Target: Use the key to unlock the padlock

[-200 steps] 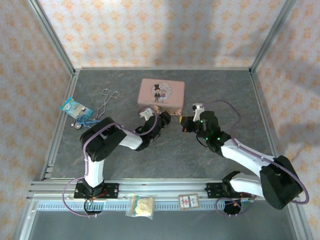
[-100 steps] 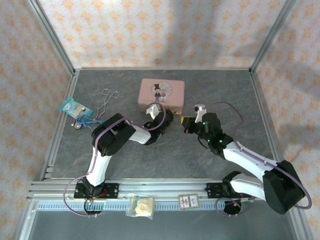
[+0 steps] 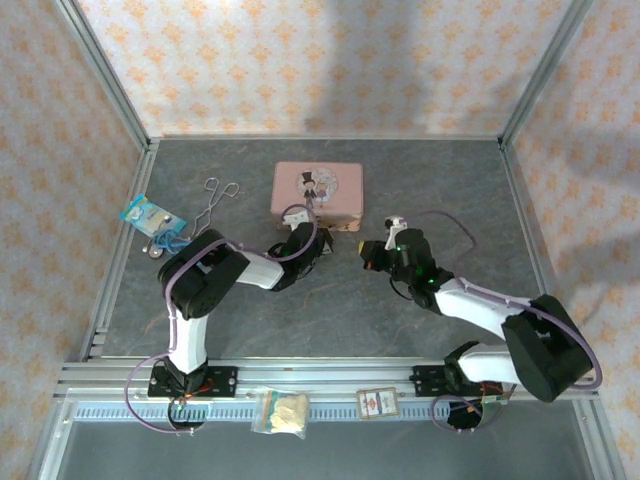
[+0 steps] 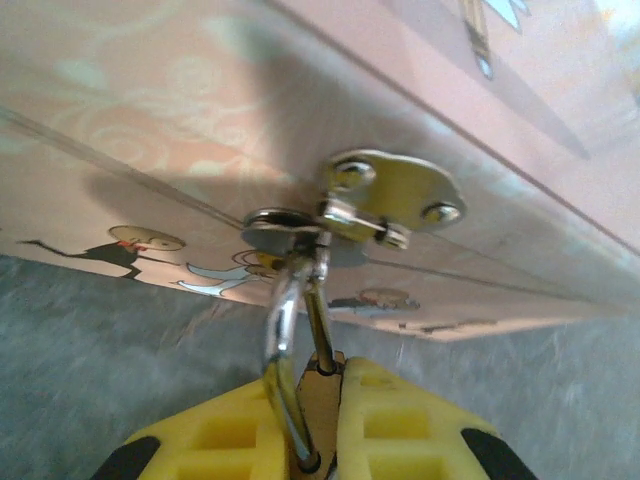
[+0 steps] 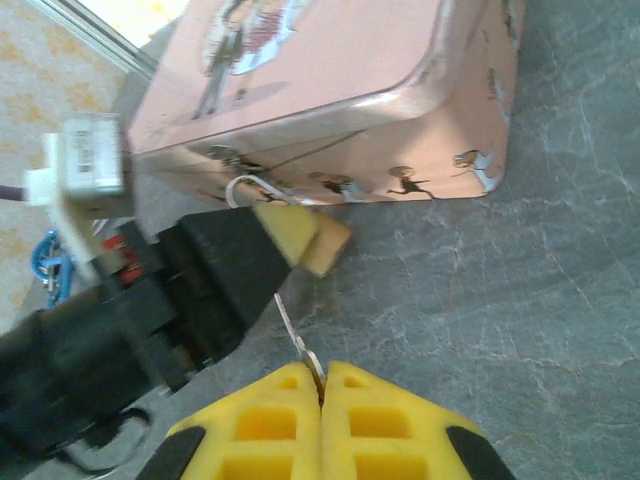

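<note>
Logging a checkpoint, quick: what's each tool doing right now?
Left tool: closed on the small brass padlock.
Right tool: closed on the thin silvery key.

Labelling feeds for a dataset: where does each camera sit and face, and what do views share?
Top external: above and behind the bases, looking down on the table, left arm, right arm and pink tin.
Left wrist: on the left arm, facing the tin's hasp; left end effector shut on the padlock.
Right wrist: facing the tin's side; right end effector shut on the key.
Wrist views share tin and padlock.
</note>
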